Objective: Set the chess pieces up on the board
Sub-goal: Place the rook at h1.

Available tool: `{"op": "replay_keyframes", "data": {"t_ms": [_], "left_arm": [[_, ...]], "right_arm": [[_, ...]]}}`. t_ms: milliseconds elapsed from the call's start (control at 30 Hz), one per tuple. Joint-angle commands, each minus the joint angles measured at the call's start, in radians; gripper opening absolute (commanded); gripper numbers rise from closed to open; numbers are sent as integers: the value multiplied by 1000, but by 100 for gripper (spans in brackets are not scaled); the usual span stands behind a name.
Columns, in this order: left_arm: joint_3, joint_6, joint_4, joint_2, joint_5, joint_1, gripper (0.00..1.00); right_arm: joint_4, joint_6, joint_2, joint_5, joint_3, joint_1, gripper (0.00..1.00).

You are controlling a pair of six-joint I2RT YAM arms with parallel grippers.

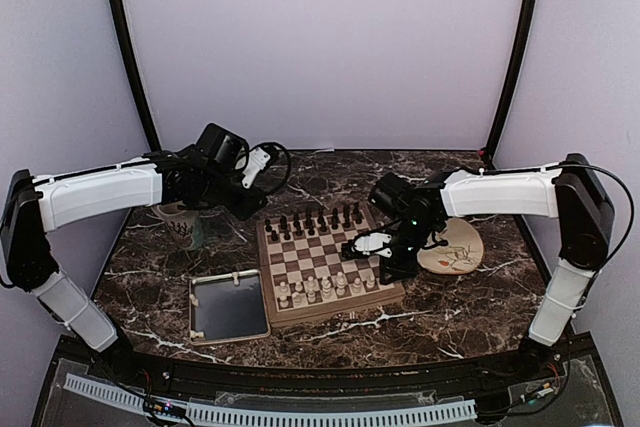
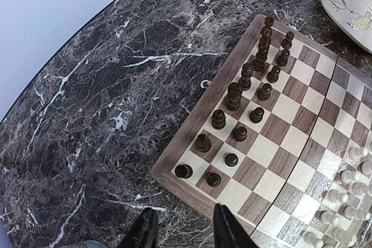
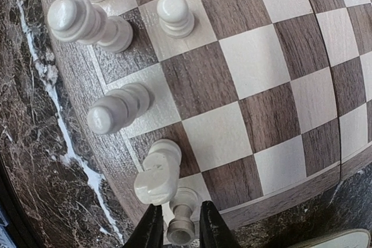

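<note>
while right hand point(image 3: 179, 232) straddles white piece point(image 3: 182, 216), grip unclear, knight point(image 3: 158, 173) crowds it; left hand point(image 2: 185, 232) spread.

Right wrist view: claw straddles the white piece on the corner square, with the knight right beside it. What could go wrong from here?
1. The white knight stands close beside one finger of the right claw. Spreading wider or lifting off crooked could tip it.
2. The white corner piece sits between the fingers near the rim of the board. A dragging finger might topple it off.
</note>
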Motion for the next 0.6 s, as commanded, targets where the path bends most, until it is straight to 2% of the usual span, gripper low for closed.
{"op": "replay_keyframes", "data": {"t_ms": [0,167,300,433,567], "left_arm": [[14,8,-17,-3,13,2,35],[14,4,-17,-1,5,2,35],[24,-32,-47,13,-57,1,36],[116,-159,-205,34,-118,1,36],[91,-277,-293,-31,-115,1,35]], "right_arm": [[11,9,-4,10,1,10,25],[-15,5,-29,-4,12,10,28],[-46,-13,-89,-48,20,5,31],[-54,-40,-157,-127,1,-34,33],[2,-31,-220,-243,-41,-128,33]]}}
